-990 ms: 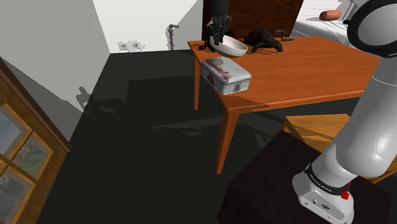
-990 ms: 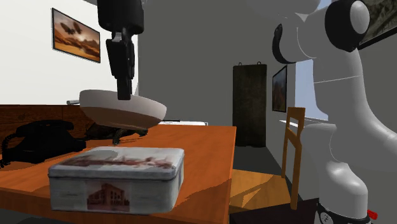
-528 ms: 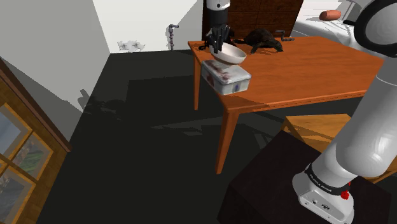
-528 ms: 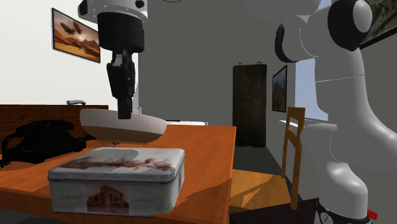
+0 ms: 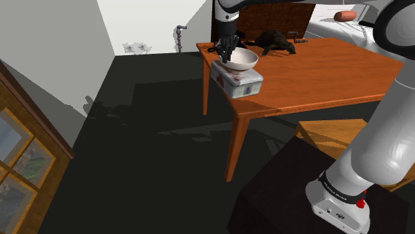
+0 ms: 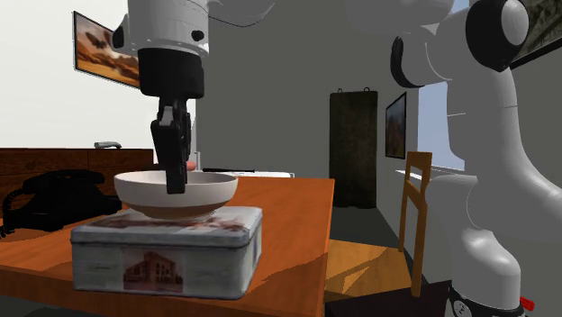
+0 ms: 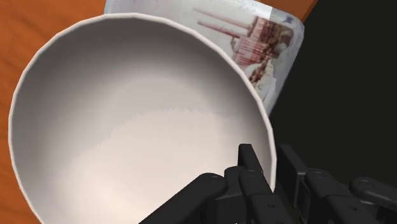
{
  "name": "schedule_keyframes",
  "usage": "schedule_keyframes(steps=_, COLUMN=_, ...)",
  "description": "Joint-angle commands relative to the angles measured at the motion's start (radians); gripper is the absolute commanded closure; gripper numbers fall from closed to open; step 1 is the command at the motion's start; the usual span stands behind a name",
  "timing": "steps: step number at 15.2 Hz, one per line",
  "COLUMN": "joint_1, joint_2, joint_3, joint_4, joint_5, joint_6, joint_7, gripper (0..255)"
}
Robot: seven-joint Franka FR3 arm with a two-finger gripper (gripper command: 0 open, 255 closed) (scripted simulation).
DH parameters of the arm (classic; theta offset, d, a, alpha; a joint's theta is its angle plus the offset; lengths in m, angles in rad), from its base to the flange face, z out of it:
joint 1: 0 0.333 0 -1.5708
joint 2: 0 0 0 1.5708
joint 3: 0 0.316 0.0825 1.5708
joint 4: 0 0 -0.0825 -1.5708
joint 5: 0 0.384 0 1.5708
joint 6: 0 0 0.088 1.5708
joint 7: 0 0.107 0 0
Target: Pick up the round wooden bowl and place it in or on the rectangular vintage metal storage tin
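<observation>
The pale round bowl (image 6: 209, 193), a second ago held higher above the table (image 6: 290, 194), has come down and now appears to rest on the lid of the printed tin (image 6: 167, 257); the black gripper (image 6: 173, 185) pinches the bowl's rim; only letting go seems left.

One bench (image 5: 319, 73) carries one pale bowl (image 6: 176, 187), one picture-printed tin (image 6: 167, 257) and one black telephone (image 6: 49, 200). One wooden chair (image 6: 416, 212) stands beyond the bench's edge. One white arm (image 6: 486, 180), one black gripper (image 6: 173, 183).

shoulder view: wooden table (image 5: 332, 73), right | second exterior view: black telephone (image 6: 52, 200) far left; framed picture (image 6: 106, 49) upper left
</observation>
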Motion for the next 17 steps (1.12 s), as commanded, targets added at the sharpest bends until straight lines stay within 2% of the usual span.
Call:
schedule_keyframes(steps=1, joint_1=0.0, joint_2=0.0, joint_3=0.0, joint_4=-0.003, joint_5=0.0, joint_6=0.001, joint_7=0.0, gripper=255)
schedule_keyframes(steps=5, joint_1=0.0, joint_2=0.0, joint_3=0.0, joint_4=-0.003, joint_5=0.0, joint_6=0.001, joint_7=0.0, gripper=255)
schedule_keyframes(steps=6, joint_1=0.0, joint_2=0.0, joint_3=0.0, joint_4=-0.002, joint_5=0.0, joint_6=0.001, joint_7=0.0, gripper=0)
schedule_keyframes(steps=11, joint_1=0.0, joint_2=0.0, joint_3=0.0, joint_4=-0.003, joint_5=0.0, joint_6=0.001, joint_7=0.0, gripper=0)
schedule_keyframes(steps=15, joint_1=0.012, joint_2=0.03, joint_3=0.007, joint_4=0.164, joint_5=-0.002, joint_6=-0.137, joint_7=-0.003, gripper=0)
schedule_keyframes(steps=17, joint_1=0.012, joint_2=0.029, joint_3=0.007, joint_4=0.164, joint_5=-0.002, joint_6=-0.137, joint_7=-0.003, gripper=0)
